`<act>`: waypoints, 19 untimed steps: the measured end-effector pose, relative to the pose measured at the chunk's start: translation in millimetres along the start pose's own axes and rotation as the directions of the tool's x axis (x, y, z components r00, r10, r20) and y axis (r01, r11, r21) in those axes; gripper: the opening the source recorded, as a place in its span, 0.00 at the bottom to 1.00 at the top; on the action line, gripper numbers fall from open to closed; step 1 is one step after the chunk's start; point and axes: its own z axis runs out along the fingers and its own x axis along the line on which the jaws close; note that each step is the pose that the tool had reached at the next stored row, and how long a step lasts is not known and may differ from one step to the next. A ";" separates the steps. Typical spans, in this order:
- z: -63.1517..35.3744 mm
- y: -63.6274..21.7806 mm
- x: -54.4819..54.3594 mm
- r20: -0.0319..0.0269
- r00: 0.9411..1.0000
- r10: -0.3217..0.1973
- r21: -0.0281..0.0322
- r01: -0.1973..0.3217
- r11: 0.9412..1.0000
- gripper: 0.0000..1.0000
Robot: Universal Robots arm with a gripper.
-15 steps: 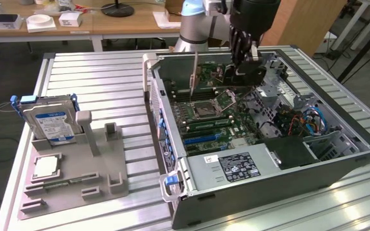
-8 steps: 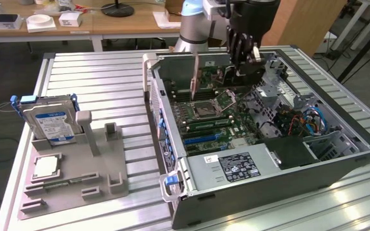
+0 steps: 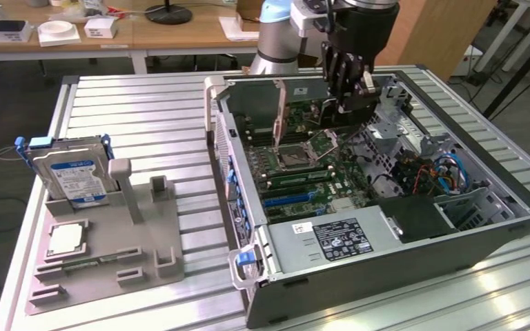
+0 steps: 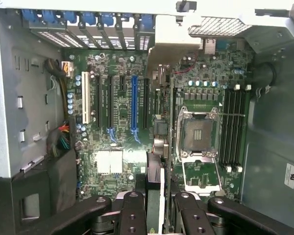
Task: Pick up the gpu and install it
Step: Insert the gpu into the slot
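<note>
The gpu (image 4: 155,188) is clamped edge-on between the two fingers of the gripper (image 4: 157,198), hanging above the motherboard (image 4: 122,142) inside the open computer case (image 3: 486,234). From the wrist, only its thin dark edge with a pale strip shows, and its near end is cut off. In the exterior view the fingers hide most of the card. The arm (image 3: 288,34) reaches straight down at the case's far end. Below lie one blue slot (image 4: 134,105), one white slot (image 4: 85,98) and one open processor socket (image 4: 198,134). On the exterior view's left, one hard drive (image 3: 74,181) stands in a grey holder (image 3: 108,262).
</note>
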 end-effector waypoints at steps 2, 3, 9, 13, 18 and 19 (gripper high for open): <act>0.0 -0.2 0.0 0.000 1.000 0.000 0.000 0.000 1.000 0.28; 0.0 -0.2 0.0 0.000 1.000 0.000 0.000 0.000 1.000 0.28; 0.0 -0.3 0.0 0.000 1.000 0.000 0.000 0.000 1.000 0.28; 0.1 -0.5 0.0 0.000 1.000 0.000 -0.010 0.000 1.000 0.28; 0.0 -0.5 0.0 0.000 1.000 0.000 -0.013 0.000 1.000 0.28; 0.1 -0.5 0.0 0.000 1.000 0.000 -0.014 0.000 1.000 0.28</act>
